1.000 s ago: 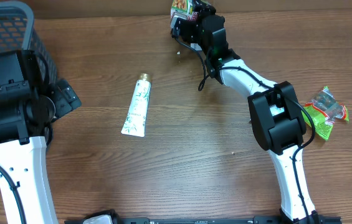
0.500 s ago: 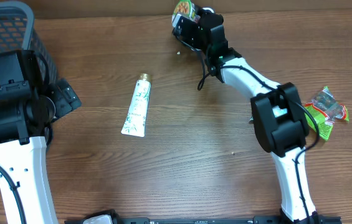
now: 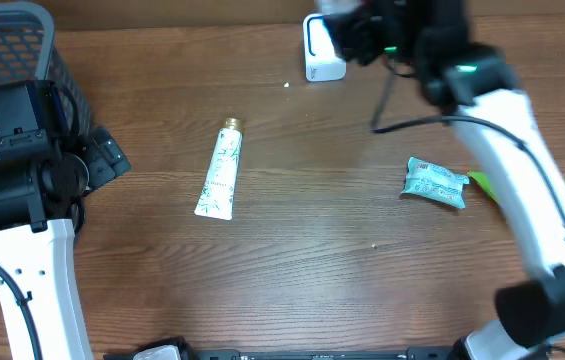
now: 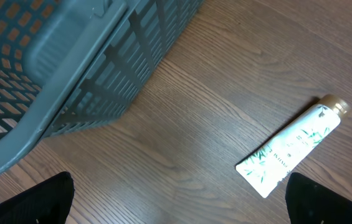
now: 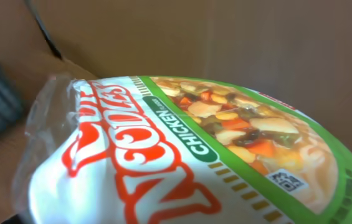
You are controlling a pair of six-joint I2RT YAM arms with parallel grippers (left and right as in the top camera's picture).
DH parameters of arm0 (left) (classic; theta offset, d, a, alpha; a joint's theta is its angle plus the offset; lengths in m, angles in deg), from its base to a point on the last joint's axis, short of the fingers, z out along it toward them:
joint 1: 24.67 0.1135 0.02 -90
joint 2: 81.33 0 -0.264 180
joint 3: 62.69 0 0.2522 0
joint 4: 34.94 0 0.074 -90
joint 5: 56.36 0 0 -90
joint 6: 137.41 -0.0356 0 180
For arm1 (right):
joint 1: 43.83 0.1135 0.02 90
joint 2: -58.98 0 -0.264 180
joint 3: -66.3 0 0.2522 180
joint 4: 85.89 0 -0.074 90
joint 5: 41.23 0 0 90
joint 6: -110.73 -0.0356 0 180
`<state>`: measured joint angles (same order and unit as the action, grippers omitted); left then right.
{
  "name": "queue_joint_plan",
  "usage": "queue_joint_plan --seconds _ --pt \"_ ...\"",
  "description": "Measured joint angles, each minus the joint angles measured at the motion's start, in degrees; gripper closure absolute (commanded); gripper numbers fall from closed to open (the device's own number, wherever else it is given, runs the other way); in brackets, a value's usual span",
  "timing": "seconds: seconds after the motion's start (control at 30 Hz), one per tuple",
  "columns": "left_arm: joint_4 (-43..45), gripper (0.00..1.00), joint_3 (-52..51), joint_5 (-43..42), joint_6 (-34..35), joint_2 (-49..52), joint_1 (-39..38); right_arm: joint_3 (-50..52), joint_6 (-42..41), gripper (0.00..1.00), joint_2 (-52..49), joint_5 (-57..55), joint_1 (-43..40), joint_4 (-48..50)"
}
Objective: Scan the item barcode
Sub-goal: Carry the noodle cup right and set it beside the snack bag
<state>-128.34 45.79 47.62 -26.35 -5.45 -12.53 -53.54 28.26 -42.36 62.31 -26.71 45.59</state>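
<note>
A cup of chicken noodles [image 5: 182, 143] in clear wrap fills the right wrist view, lid tilted up to the right, with a small square code [image 5: 286, 181] on the lid. My right gripper [image 3: 357, 30] is raised and blurred at the table's far edge, shut on the cup; its fingers are hidden. A white box-like device [image 3: 322, 55] stands just left of it. My left gripper [image 3: 102, 160] [image 4: 179, 208] is open and empty at the left, over bare wood.
A white tube [image 3: 220, 172] [image 4: 291, 146] lies left of centre. A grey mesh basket [image 3: 2, 40] [image 4: 70, 68] stands at the far left corner. A blue-white packet [image 3: 436, 184] and a green packet [image 3: 482, 185] lie at mid-right.
My right arm has lifted and swung to the right with the noodle cup, uncovering the white device. The blue-white packet now shows at mid-right. The left arm has not moved.
</note>
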Motion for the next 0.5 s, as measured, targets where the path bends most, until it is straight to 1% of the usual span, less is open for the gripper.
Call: queue_joint_plan --seconds 0.07,0.13,0.17,0.2,0.23,0.27,0.37,0.47,0.5 --pt "0.0 0.00 0.0 0.0 0.0 0.0 0.0 -0.1 -6.1 0.64 2.2 2.9 -3.4 -5.8" --pt "0.0 0.00 0.0 0.0 0.0 0.0 0.0 -0.1 -11.6 0.65 3.0 5.6 -8.0 -11.9" --pt "0.0 0.00 0.0 0.0 0.0 0.0 0.0 -0.1 -13.8 0.63 3.0 6.4 -10.3 -15.2" --pt "0.0 0.00 0.0 0.0 0.0 0.0 0.0 -0.1 -16.8 0.63 2.7 7.4 -14.3 -20.4" --pt "0.0 0.00 0.0 0.0 0.0 0.0 0.0 0.0 -17.3 0.64 2.6 7.5 -15.0 -21.1" --pt "0.0 0.00 0.0 0.0 0.0 0.0 0.0 0.1 -18.8 0.66 2.1 7.7 -18.3 -24.6" --pt "0.0 0.00 0.0 0.0 0.0 0.0 0.0 1.3 -21.1 0.68 1.4 7.2 -24.9 -29.2" --pt "0.0 0.00 0.0 0.0 0.0 0.0 0.0 5.1 -22.4 0.69 0.7 5.9 -31.1 -28.5" --pt "0.0 0.00 0.0 0.0 0.0 0.0 0.0 6.6 -22.8 0.74 0.3 5.4 -32.7 -27.8"
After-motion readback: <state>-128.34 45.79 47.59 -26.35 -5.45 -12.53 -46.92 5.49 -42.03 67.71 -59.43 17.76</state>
